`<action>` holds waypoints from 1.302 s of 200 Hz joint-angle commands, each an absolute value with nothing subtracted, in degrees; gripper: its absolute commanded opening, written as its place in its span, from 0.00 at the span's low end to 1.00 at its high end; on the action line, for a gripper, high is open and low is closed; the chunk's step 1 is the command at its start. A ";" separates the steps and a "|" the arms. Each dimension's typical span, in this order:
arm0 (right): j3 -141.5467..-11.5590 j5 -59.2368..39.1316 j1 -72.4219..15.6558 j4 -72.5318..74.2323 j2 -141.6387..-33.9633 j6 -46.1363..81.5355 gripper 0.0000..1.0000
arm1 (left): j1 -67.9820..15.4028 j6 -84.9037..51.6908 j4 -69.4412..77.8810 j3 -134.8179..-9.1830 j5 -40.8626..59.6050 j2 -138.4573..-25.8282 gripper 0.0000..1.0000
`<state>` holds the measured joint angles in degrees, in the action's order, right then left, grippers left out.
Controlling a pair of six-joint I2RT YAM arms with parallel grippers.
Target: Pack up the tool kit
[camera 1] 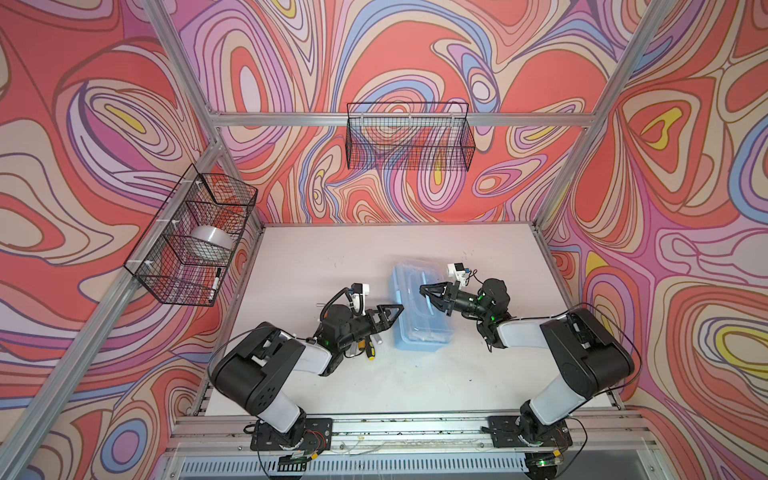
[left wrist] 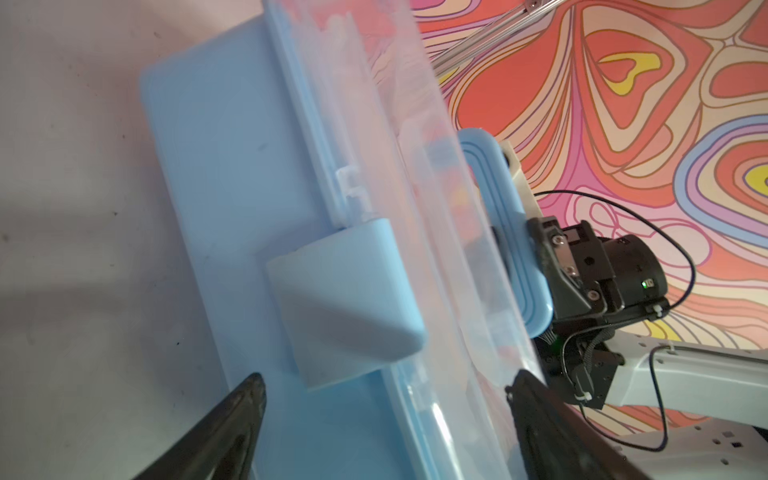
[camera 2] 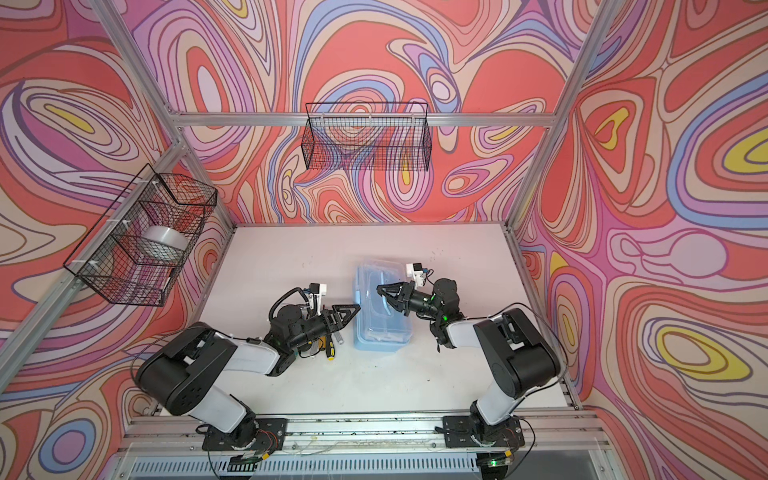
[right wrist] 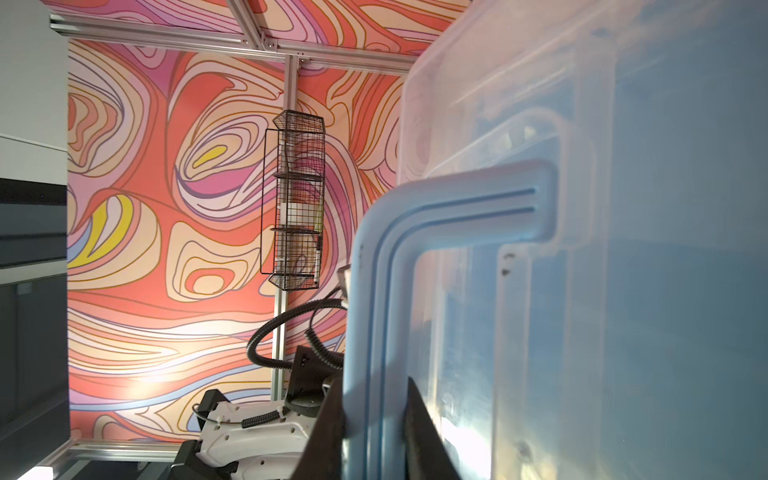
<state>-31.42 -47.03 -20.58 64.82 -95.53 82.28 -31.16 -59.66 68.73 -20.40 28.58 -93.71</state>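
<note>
White tabletop (camera 1: 415, 374), swirl-pattern walls (camera 1: 83, 124); right gripper (camera 1: 424, 291) clamped on case handle (right wrist: 370, 311); left gripper (camera 1: 397, 313) spread.

**Desk:** What do you see mid-scene?

**Caption:** You're looking at the light-blue case (camera 1: 419, 340), resting flat with its short end toward you and its clear lid (camera 1: 409, 270) down over it.

**Desk:** Handle and latch?

**Caption:** The light-blue handle (right wrist: 374, 291) stands up off the lid. A blue latch (left wrist: 345, 299) sits on one long side; you can't tell whether it's fastened. A yellow-and-black screwdriver (camera 1: 370, 352) lies outside, just beside the case.
</note>
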 commanded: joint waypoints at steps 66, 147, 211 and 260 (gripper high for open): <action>-33.42 -46.34 -20.82 45.33 -91.44 67.72 0.00 | -31.29 -63.63 77.99 -25.79 33.14 -96.15 0.88; -32.35 -45.61 -20.83 44.79 -93.36 65.62 0.00 | -31.29 -66.60 78.09 -31.93 36.65 -95.53 0.86; -33.47 -42.76 -20.82 36.32 -93.60 60.07 0.00 | -31.04 -69.12 78.10 -34.30 37.50 -90.60 0.86; -33.49 -41.31 -20.83 33.97 -94.71 58.45 0.00 | -30.86 -70.61 78.03 -34.72 37.16 -85.02 0.86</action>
<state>-35.62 -44.14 -19.25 45.41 -90.89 66.85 -29.89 -69.25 62.78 -29.91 31.90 -92.75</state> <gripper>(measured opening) 0.180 0.858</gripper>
